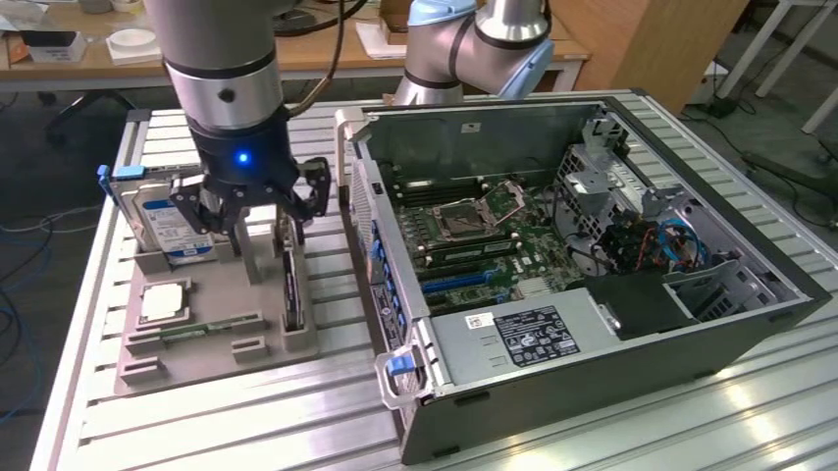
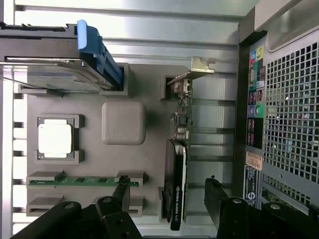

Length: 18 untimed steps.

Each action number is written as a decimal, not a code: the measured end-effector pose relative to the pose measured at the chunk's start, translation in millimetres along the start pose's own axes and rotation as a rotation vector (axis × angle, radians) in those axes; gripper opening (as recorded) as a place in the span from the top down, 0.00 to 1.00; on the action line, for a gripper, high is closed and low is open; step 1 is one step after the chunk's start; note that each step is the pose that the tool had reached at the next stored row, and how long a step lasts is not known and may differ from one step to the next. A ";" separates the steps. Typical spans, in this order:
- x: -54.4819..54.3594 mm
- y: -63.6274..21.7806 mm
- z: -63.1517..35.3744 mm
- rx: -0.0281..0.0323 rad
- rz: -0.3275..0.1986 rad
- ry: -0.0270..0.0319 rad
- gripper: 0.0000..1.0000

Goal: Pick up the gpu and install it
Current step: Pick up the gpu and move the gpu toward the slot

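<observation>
The gpu [image 2: 179, 149] stands on edge in a slot of the grey holder tray [image 2: 149, 99], on the side nearest the open computer case [image 1: 590, 245]. Its silvery bracket is at one end and a black fan shroud covers the other half. It looks light and stiff but fragile, with exposed components on the green board. The safest hold is probably across its two flat faces at the shrouded part, clear of the bracket and the lower contact edge. The pincer [image 2: 166, 181] hovers just above the card with its jaws spread wide, one finger on each side and neither touching it. Also in the tray are a hard drive [image 2: 60, 74], a CPU [image 2: 55, 138] and a RAM stick [image 2: 79, 181]. Tray and case sit on the slatted aluminium desk [image 1: 235, 422].
</observation>
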<state>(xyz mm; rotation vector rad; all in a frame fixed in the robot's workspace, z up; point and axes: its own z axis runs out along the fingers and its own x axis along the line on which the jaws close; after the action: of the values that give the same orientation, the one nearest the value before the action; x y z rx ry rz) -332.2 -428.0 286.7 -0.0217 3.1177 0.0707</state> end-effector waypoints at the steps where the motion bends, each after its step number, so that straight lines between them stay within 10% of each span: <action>1: 0.0 -0.2 1.8 0.0000 0.000 0.0000 0.29; 18: -7.6 -4.0 30.0 0.0001 0.000 0.0001 0.29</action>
<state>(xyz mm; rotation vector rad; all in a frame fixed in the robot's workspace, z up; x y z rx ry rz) -323.9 -430.5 256.7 -0.0214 3.1179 0.0705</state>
